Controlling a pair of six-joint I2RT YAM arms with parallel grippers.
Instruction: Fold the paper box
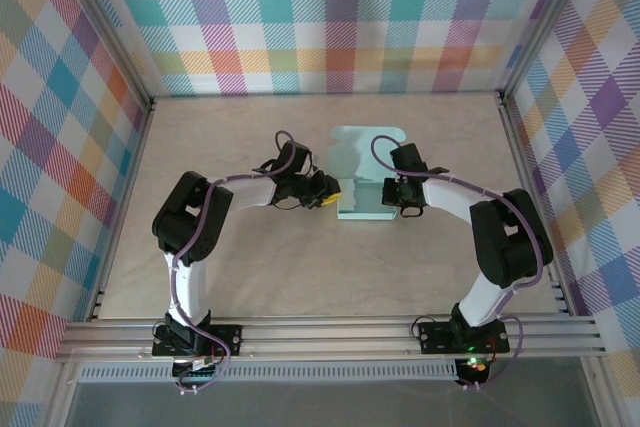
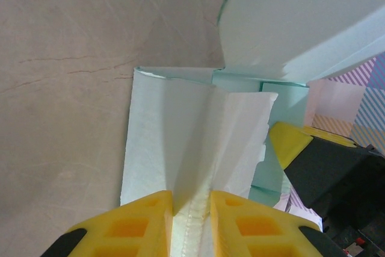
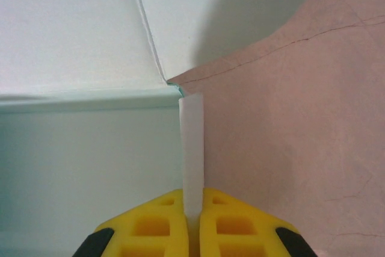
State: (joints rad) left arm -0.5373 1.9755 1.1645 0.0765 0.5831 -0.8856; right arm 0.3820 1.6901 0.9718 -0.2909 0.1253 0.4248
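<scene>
Left gripper (image 2: pixel 191 224) is part open at a side flap of the paper box (image 1: pixel 362 175); right gripper (image 3: pixel 192 224) clamps the opposite flap

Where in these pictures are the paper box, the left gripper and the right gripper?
paper box (image 1: pixel 362 175), top external view, flat middle panel.
left gripper (image 2: pixel 191 203), left wrist view, between the yellow fingertips.
right gripper (image 3: pixel 192 206), right wrist view, between the yellow fingertips.

Bright, even light all over, no glare. Soft shadows sit under the arms on the counter (image 1: pixel 250 267). Wrist views go blurry up close on the yellow fingers (image 2: pixel 141 227).
</scene>
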